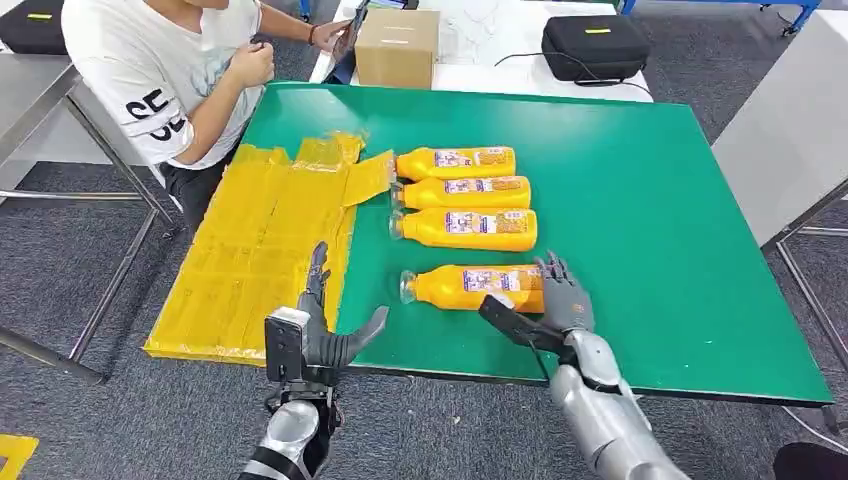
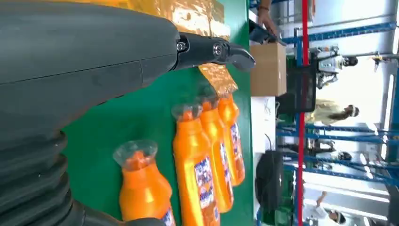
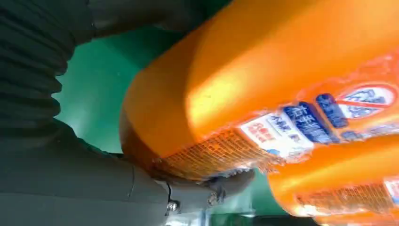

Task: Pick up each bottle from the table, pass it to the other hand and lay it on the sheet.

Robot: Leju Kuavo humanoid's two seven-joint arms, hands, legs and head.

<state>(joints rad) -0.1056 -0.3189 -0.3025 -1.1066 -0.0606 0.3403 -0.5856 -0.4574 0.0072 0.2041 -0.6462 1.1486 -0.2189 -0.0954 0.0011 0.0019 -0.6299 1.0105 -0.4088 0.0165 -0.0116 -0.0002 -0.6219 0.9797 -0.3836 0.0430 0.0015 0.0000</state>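
Note:
Four orange bottles lie on their sides on the green table [image 1: 640, 200], caps toward the yellow sheet [image 1: 250, 250]. My right hand [image 1: 555, 300] is at the base end of the nearest bottle [image 1: 465, 287]: its fingers stand spread behind the base and its thumb lies along the near side. The right wrist view shows this bottle [image 3: 282, 84] close up, lying between thumb and fingers with a finger by its label. It still rests on the table. My left hand [image 1: 320, 330] hovers with fingers spread at the table's front edge beside the sheet, holding nothing. The left wrist view shows the nearest bottle [image 2: 143, 188] and the others beyond.
The other three bottles [image 1: 465, 190] lie in a row farther back. A person in a white shirt [image 1: 170, 70] sits at the far left corner by the sheet. A cardboard box [image 1: 397, 45] and a black case [image 1: 595, 45] stand on the white table behind.

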